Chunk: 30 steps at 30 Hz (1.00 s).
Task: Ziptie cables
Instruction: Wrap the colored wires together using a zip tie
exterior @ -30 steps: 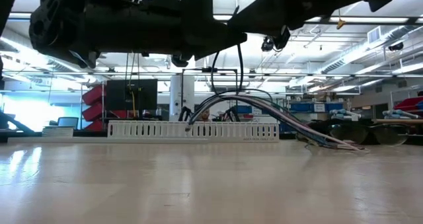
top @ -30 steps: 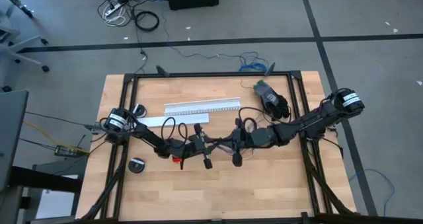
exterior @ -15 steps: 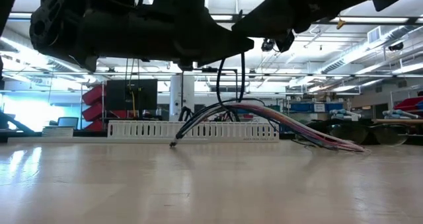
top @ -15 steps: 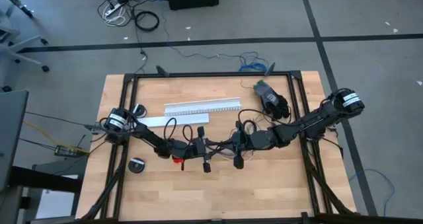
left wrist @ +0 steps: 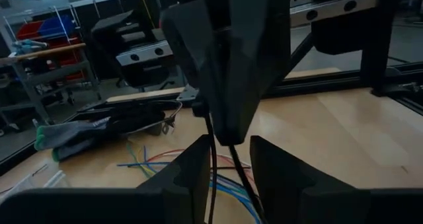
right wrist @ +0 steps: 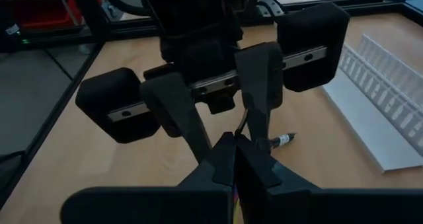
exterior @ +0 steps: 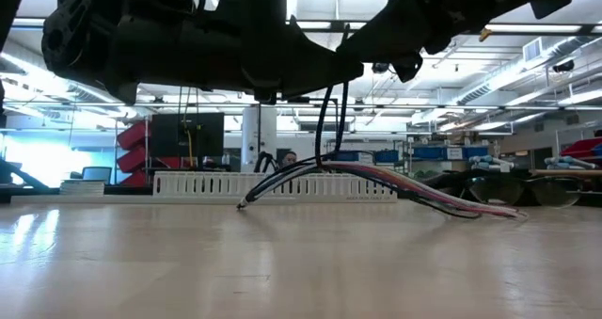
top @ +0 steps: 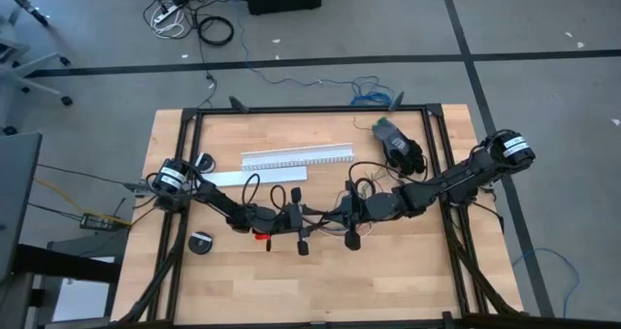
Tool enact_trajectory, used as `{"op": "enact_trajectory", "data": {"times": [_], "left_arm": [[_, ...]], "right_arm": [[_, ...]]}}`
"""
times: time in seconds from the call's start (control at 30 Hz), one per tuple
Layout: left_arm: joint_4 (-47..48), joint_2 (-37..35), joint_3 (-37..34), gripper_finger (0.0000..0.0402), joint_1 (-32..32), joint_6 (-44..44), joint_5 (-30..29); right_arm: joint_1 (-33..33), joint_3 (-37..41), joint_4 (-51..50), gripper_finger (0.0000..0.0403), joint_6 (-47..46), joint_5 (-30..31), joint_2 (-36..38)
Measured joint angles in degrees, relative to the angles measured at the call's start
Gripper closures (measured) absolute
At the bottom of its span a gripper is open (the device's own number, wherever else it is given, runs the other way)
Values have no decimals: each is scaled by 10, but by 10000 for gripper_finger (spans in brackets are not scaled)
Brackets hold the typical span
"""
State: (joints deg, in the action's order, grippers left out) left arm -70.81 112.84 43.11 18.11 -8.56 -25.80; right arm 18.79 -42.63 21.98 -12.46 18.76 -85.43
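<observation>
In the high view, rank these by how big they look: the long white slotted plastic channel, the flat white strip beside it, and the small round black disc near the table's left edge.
Largest to smallest, as seen from above:
1. Long white slotted plastic channel.
2. Flat white strip, about as long but thinner, so the top two are close.
3. Small round black disc, clearly smallest.

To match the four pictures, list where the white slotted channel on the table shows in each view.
High view: white slotted channel lies across the table's far middle, beyond both arms.
Low view: the channel stretches across the middle distance, behind the arching wires.
Left wrist view: an end of the channel shows at the lower left edge.
Right wrist view: the channel runs along the right edge.
Shared landmark: the wooden table, seen in all four views.
</observation>
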Motion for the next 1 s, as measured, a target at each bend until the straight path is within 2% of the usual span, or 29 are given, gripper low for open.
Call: {"op": "enact_trajectory", "data": {"times": [0.4,1.0], "left_arm": [[4,0,0,300,0,0,6],[14,0,0,300,0,2,21]], "right_arm": [[0,0,0,403,9,-11,0],[-12,0,-3,403,45,-85,0]]}}
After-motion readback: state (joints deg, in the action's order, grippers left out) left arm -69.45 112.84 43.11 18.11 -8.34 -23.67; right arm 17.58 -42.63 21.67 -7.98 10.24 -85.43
